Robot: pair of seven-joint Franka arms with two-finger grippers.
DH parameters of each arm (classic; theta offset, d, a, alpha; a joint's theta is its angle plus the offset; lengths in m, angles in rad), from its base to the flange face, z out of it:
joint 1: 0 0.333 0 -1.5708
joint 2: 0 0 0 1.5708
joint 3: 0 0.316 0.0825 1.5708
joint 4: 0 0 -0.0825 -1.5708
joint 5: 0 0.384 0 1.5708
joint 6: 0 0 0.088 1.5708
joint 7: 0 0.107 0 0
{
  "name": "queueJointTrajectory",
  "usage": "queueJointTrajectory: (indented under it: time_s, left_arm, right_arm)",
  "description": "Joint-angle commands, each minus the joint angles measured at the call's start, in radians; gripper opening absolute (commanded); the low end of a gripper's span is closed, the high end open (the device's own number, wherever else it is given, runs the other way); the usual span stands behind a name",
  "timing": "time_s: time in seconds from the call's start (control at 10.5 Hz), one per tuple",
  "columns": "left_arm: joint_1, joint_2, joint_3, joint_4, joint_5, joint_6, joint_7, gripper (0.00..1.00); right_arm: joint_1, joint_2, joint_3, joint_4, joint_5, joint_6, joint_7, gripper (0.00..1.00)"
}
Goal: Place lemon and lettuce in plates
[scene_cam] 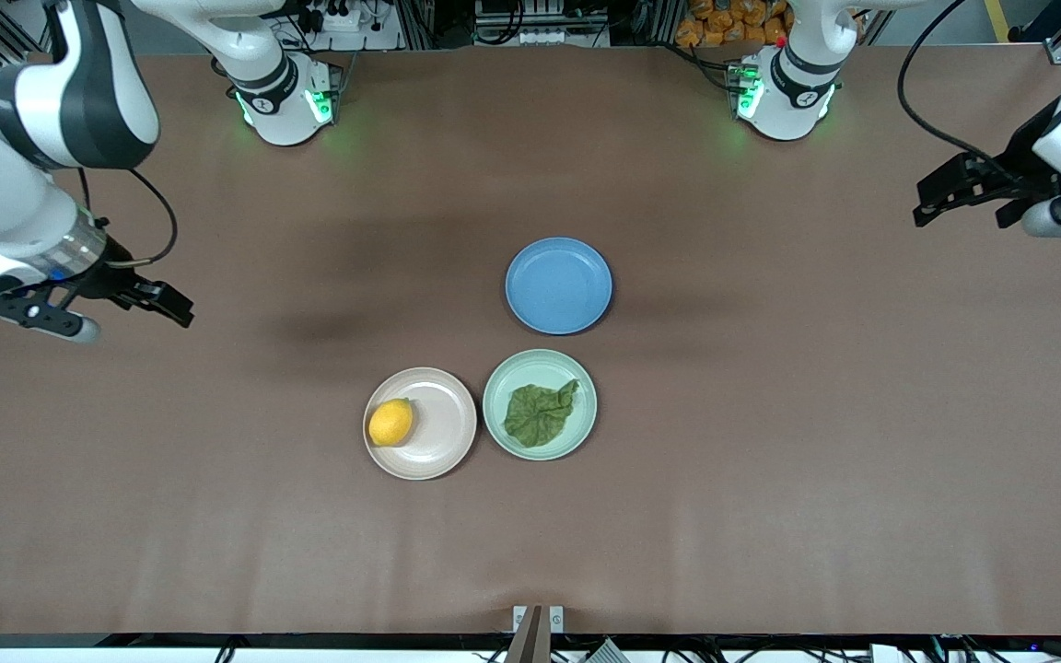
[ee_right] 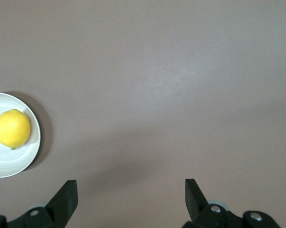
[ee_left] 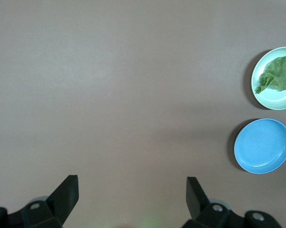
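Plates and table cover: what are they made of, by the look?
Beige-pink plate, mint plate and blue plate: probably plastic or a fibre composite; flat colour, matte, thin even rims, no glaze glare. Table cover: brown sheet, perhaps cloth or paper; matte, with faint ripples near the front edge.

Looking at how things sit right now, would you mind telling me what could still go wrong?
Little seems at stake. The lemon sits near the rim of the beige-pink plate, toward the right arm's end, so a jolt might roll it off. The lettuce lies loose in the mint green plate, one tip near the rim. That plate nearly touches the beige-pink one, so nudging either could shift both. The left gripper and right gripper, both open, are over bare table.
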Motion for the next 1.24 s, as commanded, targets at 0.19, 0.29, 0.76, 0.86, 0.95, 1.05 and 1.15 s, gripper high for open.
queueJointTrajectory:
  time_s: [0.19,0.29,0.76,0.86,0.95,1.05,1.15]
  left_arm:
    - [-0.005,0.063,0.012,0.113,0.01,-0.089,0.03,1.0]
    - [-0.004,0.074,0.01,0.129,0.013,-0.106,0.03,1.0]
    - [-0.004,0.101,0.006,0.097,0.014,-0.069,0.033,1.0]
    - [-0.004,0.101,0.006,0.084,0.012,-0.063,0.033,1.0]
    - [-0.002,0.103,0.006,0.083,0.01,-0.055,0.033,1.0]
    - [-0.001,0.112,0.006,0.092,0.01,-0.054,0.035,1.0]
    - [-0.001,0.115,0.006,0.096,0.013,-0.054,0.033,1.0]
  right_arm:
    - [-0.01,-0.001,-0.006,0.171,-0.002,-0.138,-0.184,1.0]
    - [-0.009,0.001,-0.004,0.223,0.0,-0.192,-0.184,1.0]
    - [0.002,0.01,0.004,0.417,0.018,-0.465,-0.187,1.0]
    - [-0.001,0.01,0.002,0.429,0.081,-0.47,-0.189,1.0]
    - [-0.01,0.011,-0.001,0.429,0.116,-0.468,-0.203,1.0]
    - [-0.007,0.015,-0.002,0.431,0.112,-0.467,-0.216,1.0]
    - [-0.006,0.015,-0.002,0.431,0.106,-0.465,-0.218,1.0]
